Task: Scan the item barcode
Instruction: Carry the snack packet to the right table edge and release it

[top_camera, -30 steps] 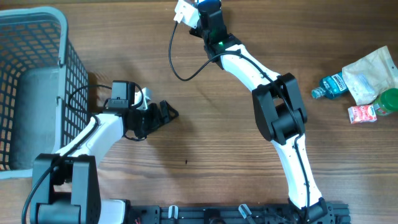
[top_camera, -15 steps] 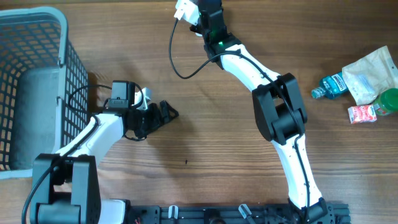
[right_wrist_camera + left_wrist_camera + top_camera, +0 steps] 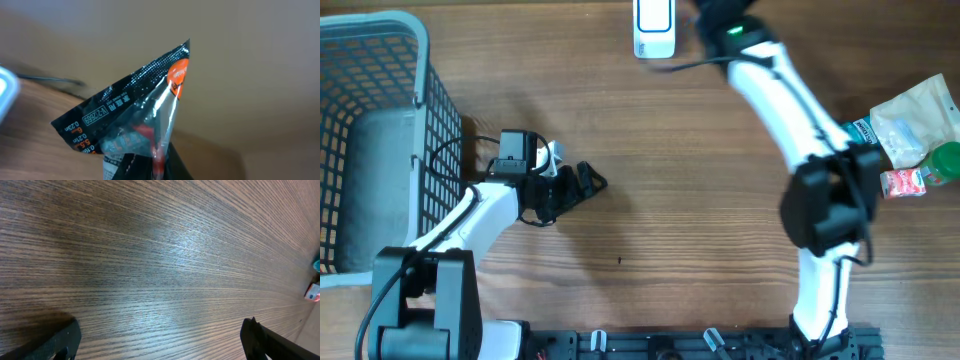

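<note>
Stretching out near the scanner (image 3: 654,25), right claw (image 3: 159,167) pinches a packet (image 3: 135,120); left claw (image 3: 586,182) gapes.

L end effector (image 3: 592,181) wide (R (image 3: 152,169) clamped)

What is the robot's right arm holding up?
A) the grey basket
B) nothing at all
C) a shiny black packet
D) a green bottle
C: the right wrist view shows a black packet with an orange corner, pinched from below by the right fingers.
</note>
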`<state>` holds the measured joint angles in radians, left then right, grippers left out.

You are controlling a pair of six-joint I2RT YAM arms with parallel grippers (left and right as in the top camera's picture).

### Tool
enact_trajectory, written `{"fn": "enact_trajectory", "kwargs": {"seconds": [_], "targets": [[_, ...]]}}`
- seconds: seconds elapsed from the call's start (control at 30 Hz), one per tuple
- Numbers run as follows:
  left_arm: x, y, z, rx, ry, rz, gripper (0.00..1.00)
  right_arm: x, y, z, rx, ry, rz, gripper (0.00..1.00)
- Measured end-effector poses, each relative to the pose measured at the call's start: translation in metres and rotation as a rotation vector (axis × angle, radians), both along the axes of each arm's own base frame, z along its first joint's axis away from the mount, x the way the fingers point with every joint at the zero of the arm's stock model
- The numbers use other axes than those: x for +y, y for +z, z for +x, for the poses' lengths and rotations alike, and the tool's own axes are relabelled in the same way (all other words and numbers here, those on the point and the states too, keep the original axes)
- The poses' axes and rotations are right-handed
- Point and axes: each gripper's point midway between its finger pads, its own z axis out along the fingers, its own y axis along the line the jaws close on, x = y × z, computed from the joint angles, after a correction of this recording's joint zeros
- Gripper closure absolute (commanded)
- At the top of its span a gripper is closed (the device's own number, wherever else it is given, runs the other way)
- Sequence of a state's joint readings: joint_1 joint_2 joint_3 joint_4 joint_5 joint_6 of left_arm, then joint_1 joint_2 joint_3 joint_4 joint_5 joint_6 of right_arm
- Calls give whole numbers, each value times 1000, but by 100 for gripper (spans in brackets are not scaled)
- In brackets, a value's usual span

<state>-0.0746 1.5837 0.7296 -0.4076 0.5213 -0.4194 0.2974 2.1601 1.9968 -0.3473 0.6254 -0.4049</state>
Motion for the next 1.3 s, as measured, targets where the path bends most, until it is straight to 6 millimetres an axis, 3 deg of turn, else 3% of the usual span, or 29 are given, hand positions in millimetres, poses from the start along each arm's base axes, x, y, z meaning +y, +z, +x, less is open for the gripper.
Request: {"fn": "enact_trajectory", "kwargs": {"seconds": [0.03, 0.07, 0.17, 0.2, 0.27, 0.37, 0.53, 0.7, 0.87, 0.97, 1.0, 1.07, 1.1, 1.17, 1.23, 1.3], "targets": [[0, 0, 0, 0, 0, 0, 0, -22, -1, -4, 14, -59, 34, 95], [0, 0, 0, 0, 0, 0, 0, -78, -12, -15, 52, -203, 102, 95], [0, 0, 0, 0, 0, 0, 0, -152, -38, -40, 126, -410, 187, 95], [0, 0, 0, 0, 0, 0, 0, -184, -52, -58, 172, -506, 227, 95], [0, 0, 0, 0, 0, 1, 0, -221, -63, -77, 184, -620, 303, 96], [0, 0, 0, 0, 0, 1, 0, -254, -73, -94, 188, -716, 396, 95], [3, 3, 19, -88, 9, 18, 0, -276, -91, -110, 204, -791, 484, 95], [9, 4, 35, -160, 28, 57, 0, -275, -125, -117, 248, -796, 530, 95], [11, 2, 36, -160, 32, 69, 0, -273, -165, -130, 295, -805, 557, 95], [10, 2, 35, -160, 22, 73, 0, -272, -172, -133, 306, -808, 567, 93], [10, 2, 35, -167, 15, 75, 0, -271, -174, -134, 312, -811, 567, 83], [10, 4, 40, -203, -7, 92, 0, -271, -176, -136, 317, -818, 570, 51], [10, 4, 42, -220, -19, 106, 0, -271, -176, -136, 319, -815, 566, 25], [12, 5, 43, -239, -36, 141, 0, -271, -176, -137, 320, -817, 567, 4], [16, 11, 47, -265, -55, 186, 0, -271, -176, -137, 321, -815, 565, 0], [22, 42, 66, -373, -75, 255, 0, -272, -173, -135, 318, -798, 556, 0]]}}
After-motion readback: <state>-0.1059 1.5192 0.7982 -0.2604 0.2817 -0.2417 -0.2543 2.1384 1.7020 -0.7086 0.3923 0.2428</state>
